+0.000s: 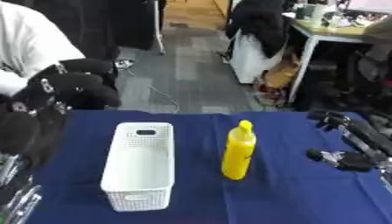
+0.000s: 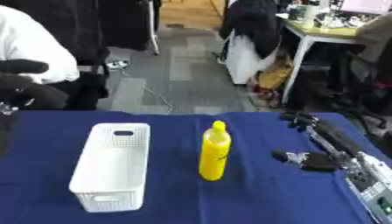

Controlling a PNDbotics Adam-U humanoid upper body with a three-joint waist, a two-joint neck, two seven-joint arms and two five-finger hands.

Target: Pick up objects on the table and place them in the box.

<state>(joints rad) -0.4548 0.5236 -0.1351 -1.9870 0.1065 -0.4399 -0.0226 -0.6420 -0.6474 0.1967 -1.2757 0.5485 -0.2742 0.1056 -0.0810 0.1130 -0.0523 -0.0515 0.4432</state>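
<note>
A yellow bottle (image 1: 238, 151) stands upright at the middle of the blue table (image 1: 291, 197), cap up, nothing touching it. Just beside it, at its nine o'clock, sits the white basket (image 1: 140, 166), lying lengthwise, with nothing showing inside. Over at three o'clock the right hand (image 2: 318, 144) hangs above the cloth, fingers straight and spread, thumb apart, holding nothing. The left hand (image 1: 57, 87) looms at ten o'clock, dark fingers open, holding nothing.

No readable text anywhere. Yellow bottle (image 1: 238, 152) shows no legible label. White basket (image 1: 141, 168) carries no markings either.
</note>
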